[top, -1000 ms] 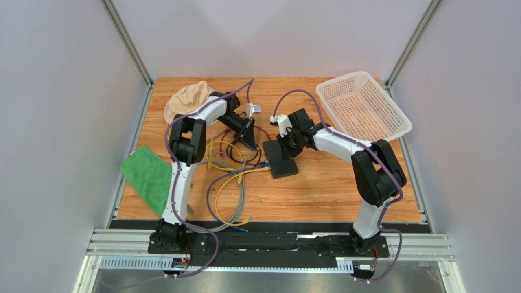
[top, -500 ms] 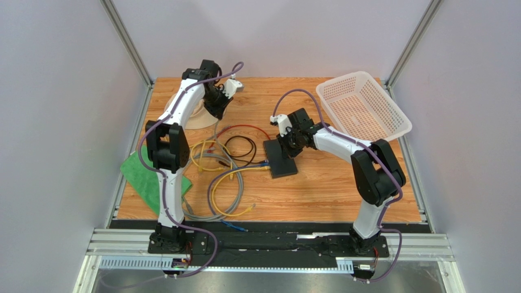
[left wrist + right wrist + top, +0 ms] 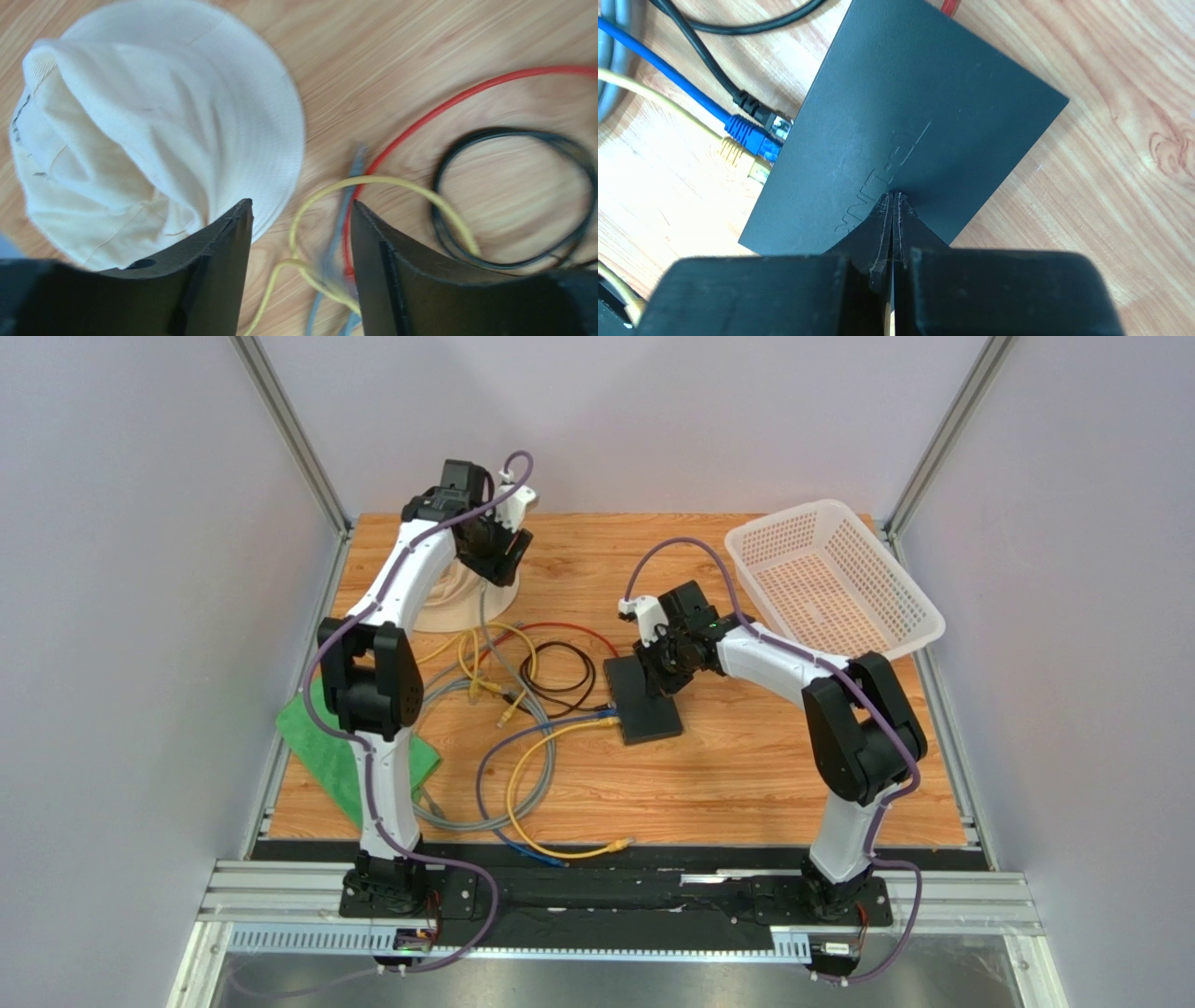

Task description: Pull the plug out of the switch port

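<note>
Wood table [image 3: 786,784] fills the cell. White basket [image 3: 831,581] at far R corner. Green cloth [image 3: 316,742] at L edge, cream hat [image 3: 140,126] far L. Cable tangle [image 3: 508,703] (yellow, grey, red, black, blue) sprawls L of centre, reaching twd near edge. Switch [image 3: 906,133] lies flat mid-table, just R of the tangle, well apart from basket. R gripper [image 3: 892,199] clenched, fingers pressed together w/ nothing btwn, tips down on switch top. L gripper [image 3: 298,210] up over hat's R brim, fingers spread. Yellow + grey cables show thru the gap, can't tell if touching. Black plug [image 3: 758,108], blue plug [image 3: 749,136], yellow plug [image 3: 741,157] sit side by side at switch's L edge.
</note>
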You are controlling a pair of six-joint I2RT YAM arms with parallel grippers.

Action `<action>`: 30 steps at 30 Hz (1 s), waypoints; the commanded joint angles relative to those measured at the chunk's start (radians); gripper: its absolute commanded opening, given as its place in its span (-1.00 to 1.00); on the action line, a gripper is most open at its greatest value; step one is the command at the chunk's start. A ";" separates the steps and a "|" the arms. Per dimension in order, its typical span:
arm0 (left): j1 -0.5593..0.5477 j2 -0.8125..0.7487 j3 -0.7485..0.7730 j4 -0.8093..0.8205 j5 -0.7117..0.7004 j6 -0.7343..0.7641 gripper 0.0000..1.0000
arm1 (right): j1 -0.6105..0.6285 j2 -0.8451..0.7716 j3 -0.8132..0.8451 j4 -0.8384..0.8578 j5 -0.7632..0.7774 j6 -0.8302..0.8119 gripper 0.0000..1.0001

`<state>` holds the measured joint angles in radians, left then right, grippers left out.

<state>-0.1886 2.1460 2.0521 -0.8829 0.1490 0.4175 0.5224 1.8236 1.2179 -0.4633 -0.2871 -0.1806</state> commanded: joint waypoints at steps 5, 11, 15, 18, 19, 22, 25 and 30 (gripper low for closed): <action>-0.018 -0.199 -0.277 0.287 0.596 -0.413 0.51 | 0.008 0.075 0.022 -0.071 0.039 -0.007 -1.00; -0.098 -0.166 -0.475 0.360 0.819 -0.421 0.40 | 0.008 0.066 0.015 -0.074 0.054 -0.016 -1.00; -0.140 -0.078 -0.471 0.351 0.931 -0.434 0.29 | 0.010 0.056 0.003 -0.071 0.055 -0.022 -1.00; -0.161 -0.002 -0.396 0.273 0.960 -0.395 0.22 | 0.010 0.045 -0.012 -0.066 0.055 -0.025 -1.00; -0.166 0.020 -0.376 0.239 0.969 -0.393 0.20 | 0.010 0.042 -0.018 -0.064 0.057 -0.025 -1.00; -0.172 0.080 -0.348 0.208 0.972 -0.370 0.13 | 0.010 0.025 -0.038 -0.052 0.058 -0.031 -1.00; -0.178 0.117 -0.345 0.176 0.966 -0.336 0.04 | 0.010 0.008 -0.061 -0.051 0.057 -0.031 -1.00; -0.202 0.126 -0.382 0.156 0.943 -0.290 0.00 | 0.008 -0.017 -0.096 -0.057 0.043 -0.026 -1.00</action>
<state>-0.3687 2.2745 1.6653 -0.6941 1.0691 0.0528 0.5270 1.8004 1.1839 -0.4400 -0.2687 -0.1886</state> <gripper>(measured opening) 0.500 0.004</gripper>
